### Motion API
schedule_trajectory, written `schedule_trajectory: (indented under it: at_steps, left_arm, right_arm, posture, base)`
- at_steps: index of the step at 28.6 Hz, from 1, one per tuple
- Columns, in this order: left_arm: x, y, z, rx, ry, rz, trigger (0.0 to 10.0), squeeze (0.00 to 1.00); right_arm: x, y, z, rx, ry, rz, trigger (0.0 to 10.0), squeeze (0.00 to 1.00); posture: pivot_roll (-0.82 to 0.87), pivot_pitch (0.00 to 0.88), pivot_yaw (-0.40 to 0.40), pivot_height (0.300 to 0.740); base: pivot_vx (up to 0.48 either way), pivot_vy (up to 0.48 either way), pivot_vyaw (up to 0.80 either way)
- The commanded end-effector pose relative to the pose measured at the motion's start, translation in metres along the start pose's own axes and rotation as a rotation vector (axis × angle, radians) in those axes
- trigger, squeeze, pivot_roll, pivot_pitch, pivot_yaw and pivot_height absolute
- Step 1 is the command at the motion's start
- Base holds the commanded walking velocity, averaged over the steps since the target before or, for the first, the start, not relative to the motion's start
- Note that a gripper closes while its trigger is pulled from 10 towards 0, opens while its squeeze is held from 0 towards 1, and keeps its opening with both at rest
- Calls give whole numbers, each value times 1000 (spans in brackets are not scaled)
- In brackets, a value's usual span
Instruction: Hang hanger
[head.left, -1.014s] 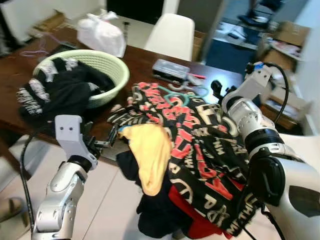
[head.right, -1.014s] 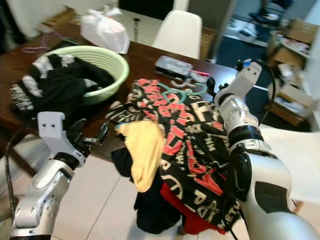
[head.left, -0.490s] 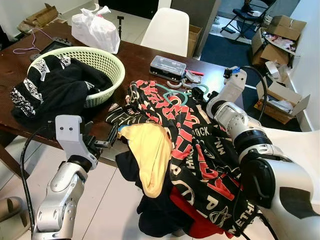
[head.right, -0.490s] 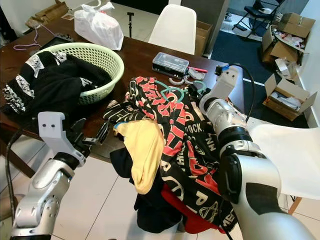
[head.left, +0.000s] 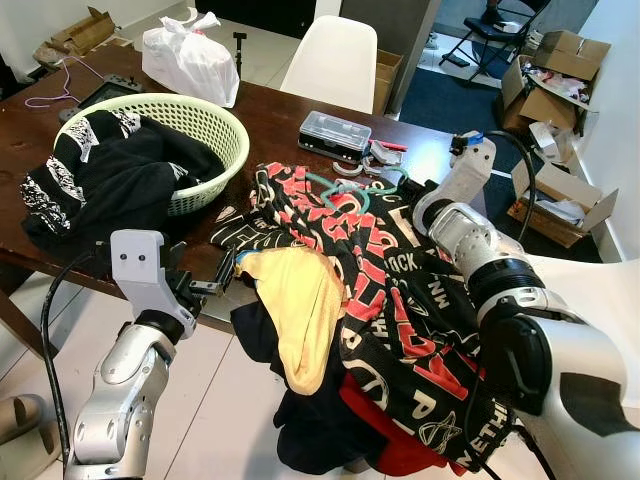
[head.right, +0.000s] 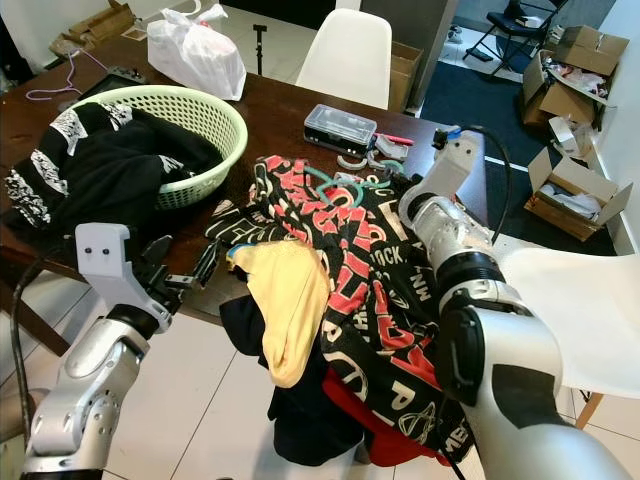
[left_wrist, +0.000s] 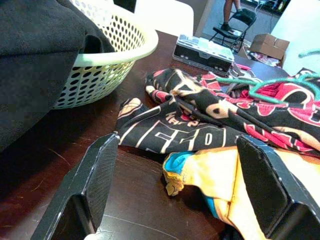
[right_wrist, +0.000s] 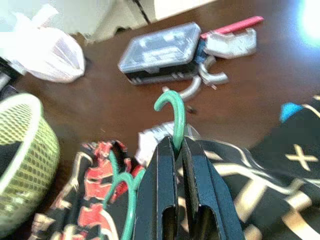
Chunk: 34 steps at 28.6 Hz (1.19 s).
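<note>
The right hand (right_wrist: 179, 150) has its two black fingers pressed together on the neck of a green hanger (right_wrist: 172, 112), the hook curling up just past the fingertips. That hanger lies on top of a black, red and white printed garment (head.left: 400, 300) heaped at the near right of the dark wooden surface (head.left: 280, 120) and spilling over its near edge, with a yellow cloth (head.left: 300, 300) hanging beside it. More green hanger wire shows among the folds on the far side of the heap.

The left hand (left_wrist: 175, 185) hovers low at the near edge of the surface, fingers spread wide and holding nothing, aimed at the yellow cloth.

To the left sits a pale green basket (head.left: 215, 125) full of black clothes (head.left: 120, 175). Beyond the heap are a clear plastic case (head.left: 335, 133), a white bag (head.left: 190, 60) and a white chair (head.left: 335, 60).
</note>
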<state>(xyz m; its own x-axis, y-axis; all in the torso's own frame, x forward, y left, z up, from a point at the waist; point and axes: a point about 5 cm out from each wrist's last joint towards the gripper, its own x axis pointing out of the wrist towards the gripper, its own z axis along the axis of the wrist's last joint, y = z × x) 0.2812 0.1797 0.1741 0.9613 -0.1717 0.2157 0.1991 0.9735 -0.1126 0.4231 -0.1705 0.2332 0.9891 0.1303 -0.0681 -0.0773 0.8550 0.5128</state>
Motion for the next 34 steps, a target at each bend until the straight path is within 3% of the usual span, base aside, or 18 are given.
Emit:
schedule_trajectory:
  at_steps: [1, 6, 9, 13, 15, 17, 18, 20, 22, 23, 24, 25, 26, 28, 31, 33, 34]
  left_arm:
    - [-2, -1, -8, -24, 23, -3, 10000, 0]
    - [0, 2, -9, -33, 27, 2, 10000, 0]
    - [0, 2, -9, -34, 28, 3, 10000, 0]
    - [1, 5, -10, -38, 30, 6, 10000, 0]
    - [1, 7, -12, -40, 36, 9, 10000, 0]
    - [1, 9, -14, -36, 44, 11, 10000, 0]
    - [1, 9, -14, -36, 44, 11, 10000, 0]
    - [1, 11, -16, -31, 51, 12, 10000, 0]
    - [1, 11, -16, -30, 54, 13, 10000, 0]
    - [0, 12, -16, -30, 56, 14, 10000, 0]
    - [0, 12, -16, -30, 56, 14, 10000, 0]
    - [0, 12, -17, -28, 57, 12, 10000, 0]
    - [0, 12, -17, -28, 57, 12, 10000, 0]
    - [0, 11, -17, -21, 58, 4, 10000, 0]
    - [0, 10, -17, -17, 59, 0, 10000, 0]
    - [-1, 8, -14, 3, 58, -35, 10000, 0]
    - [-1, 8, -14, 3, 58, -35, 10000, 0]
  right_arm:
    - [-1, -5, -1, 28, -13, -5, 0, 0]
    - [-1, 6, 17, 134, -112, 89, 0, 0]
    - [-1, 7, 20, 149, -125, 105, 0, 0]
    - [-4, 16, 42, 243, -230, 214, 0, 0]
    - [-14, 31, 79, 315, -365, 436, 0, 0]
    - [-29, 38, 105, 302, -456, 620, 0, 0]
    - [-29, 38, 105, 302, -456, 620, 0, 0]
    - [-43, 40, 122, 239, -514, 734, 0, 0]
    - [-49, 40, 128, 205, -532, 770, 0, 0]
    - [-56, 39, 133, 109, -539, 799, 0, 0]
    - [-56, 39, 133, 109, -539, 799, 0, 0]
    - [-64, 40, 137, 13, -539, 839, 0, 0]
    - [-64, 40, 137, 13, -539, 839, 0, 0]
    - [-78, 40, 139, -158, -508, 912, 0, 0]
    - [-83, 40, 139, -212, -490, 939, 0, 0]
    - [-91, 37, 135, -332, -441, 951, 0, 0]
    - [-91, 37, 135, -332, -441, 951, 0, 0]
  posture:
    - [116, 137, -141, 740]
    - [119, 131, -134, 740]
    - [120, 129, -132, 740]
    - [123, 125, -127, 740]
    - [124, 117, -123, 740]
    - [121, 113, -120, 740]
    - [121, 113, -120, 740]
    - [120, 112, -118, 740]
    - [120, 112, -118, 740]
    - [120, 112, -118, 740]
    - [120, 112, -118, 740]
    - [117, 112, -116, 740]
    - [117, 112, -116, 740]
    - [109, 111, -118, 740]
    - [109, 111, -118, 740]
    - [102, 108, -117, 740]
    - [102, 108, -117, 740]
  base:
    - [0, 0, 0]
    - [0, 0, 0]
    - [0, 0, 0]
    - [0, 0, 0]
    - [0, 0, 0]
    - [0, 0, 0]
    - [0, 0, 0]
    - [0, 0, 0]
    - [0, 0, 0]
    - [0, 0, 0]
    - [0, 0, 0]
    - [0, 0, 0]
    - [0, 0, 0]
    - [0, 0, 0]
    - [0, 0, 0]
    - [0, 0, 0]
    - [0, 0, 0]
